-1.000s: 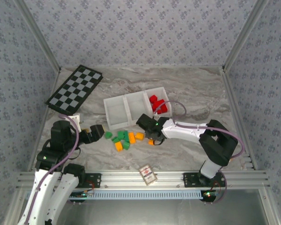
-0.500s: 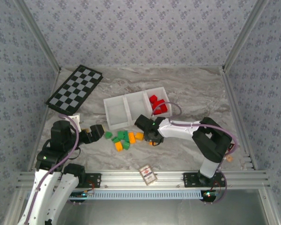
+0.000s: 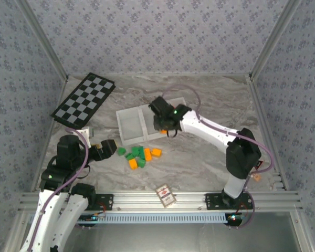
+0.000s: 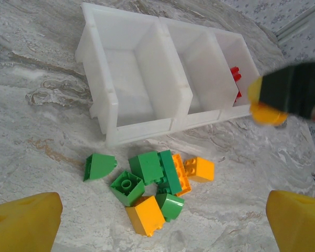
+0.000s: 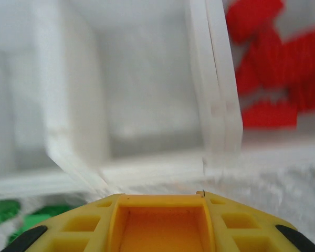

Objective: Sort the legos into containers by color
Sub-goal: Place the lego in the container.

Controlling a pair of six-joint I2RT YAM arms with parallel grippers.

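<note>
Bricks go by color, so the right gripper (image 3: pixel 164 126) is shut tight on one orange brick (image 5: pixel 160 220). It holds the brick up in the air by the front wall of the tray (image 4: pixel 142 131), facing the middle bin (image 4: pixel 199 68). That bin looks empty, and I think it is picked for orange. The red bricks (image 5: pixel 262 79) lie in the bin at the right end of the tray, so red has its own home. The left bin (image 4: pixel 121 79) has nothing in it, so green may go there.

The pile (image 4: pixel 157 181) of green and orange bricks lies on the tabletop (image 3: pixel 199 163) just in front of the tray, waiting its turn. The left gripper (image 3: pixel 109 146) is wide open and holds nothing. It hangs high, left of the pile, I guess so it can take a brick soon.

The orange brick should go a bit more over the wall before it is let go. If not, it may hit the rim and fall outside.
</note>
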